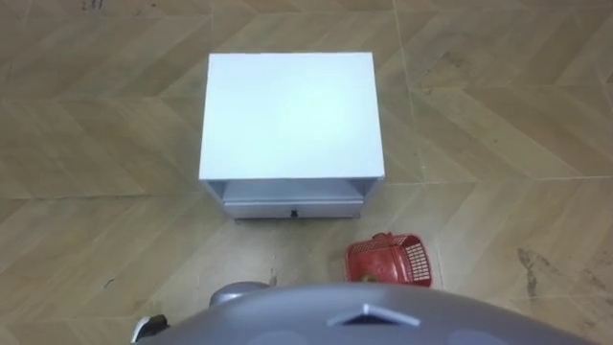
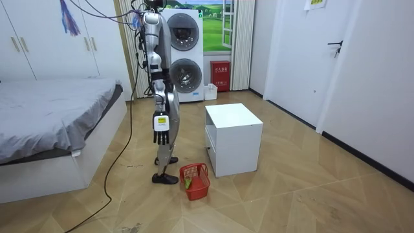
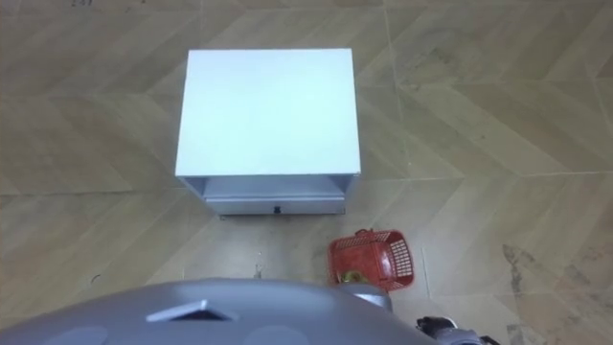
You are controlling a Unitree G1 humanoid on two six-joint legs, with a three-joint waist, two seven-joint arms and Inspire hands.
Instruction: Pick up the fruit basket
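The red plastic fruit basket (image 1: 390,259) stands on the wooden floor, just in front of the white cabinet's right corner and beside my right foot. Something green and yellow lies inside the basket (image 2: 195,180). I stand upright facing the cabinet with both arms down. My right hand (image 2: 160,129) hangs at my side with straight fingers, well above the basket and holding nothing. A small part of my left hand (image 1: 150,328) shows at the lower left edge.
The low white cabinet (image 1: 290,115) with a drawer at its base stands directly ahead. A bed (image 2: 52,123) lies behind me. Stacked washing machines (image 2: 184,55) and a red box (image 2: 220,76) stand by the far wall. Open floor surrounds the basket.
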